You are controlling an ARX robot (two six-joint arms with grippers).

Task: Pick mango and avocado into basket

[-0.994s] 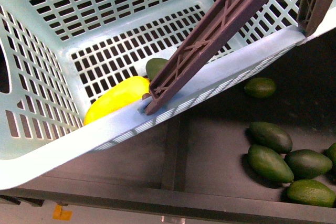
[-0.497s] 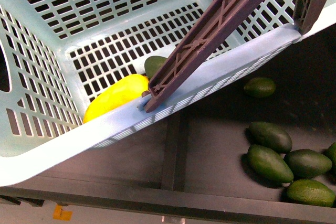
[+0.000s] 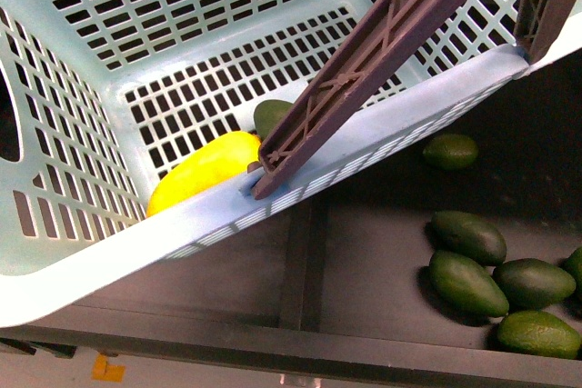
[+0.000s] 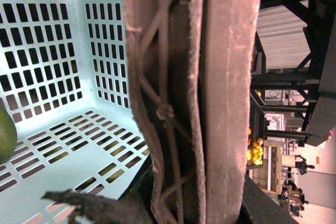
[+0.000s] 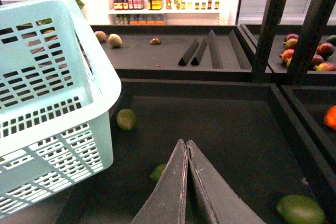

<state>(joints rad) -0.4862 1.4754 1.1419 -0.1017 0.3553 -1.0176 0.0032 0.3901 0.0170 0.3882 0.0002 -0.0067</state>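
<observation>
Mango and avocado in basket; right end effector clenched empty, left's state can't tell.

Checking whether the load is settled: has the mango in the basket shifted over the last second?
No. The mango lies at the same spot on the basket floor, against the near wall beside the avocado; only tiny whole-view wobble shows.

The tool, fingers pressed together, hangs beside the basket.
</observation>
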